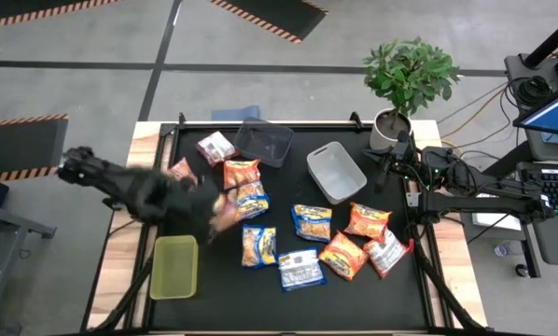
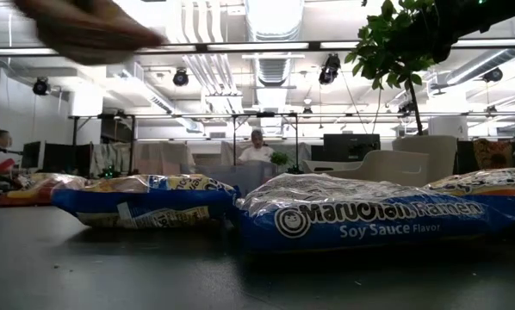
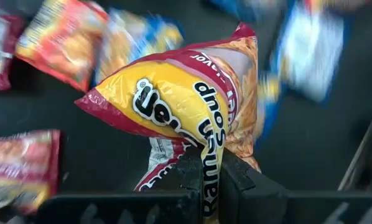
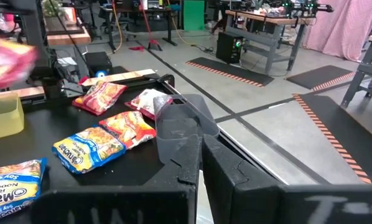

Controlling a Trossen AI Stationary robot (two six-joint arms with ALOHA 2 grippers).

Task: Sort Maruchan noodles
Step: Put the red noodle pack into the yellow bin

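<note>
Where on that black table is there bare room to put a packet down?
Bare patch: the front edge to the right of the yellow-green bin, below the packets. The middle, strewn with noodle packets, is crowded.

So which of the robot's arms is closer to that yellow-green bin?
The left. Its gripper, holding a noodle packet, hangs just behind the yellow-green bin. The right gripper waits far across the table by the plant.

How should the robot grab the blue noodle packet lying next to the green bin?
Probably by pinching one short end of the blue packet, coming straight down from above. It lies flat on the table, so a thin end gives fingers the most to close on. The left gripper is nearest, but it is shut on a yellow packet.
</note>
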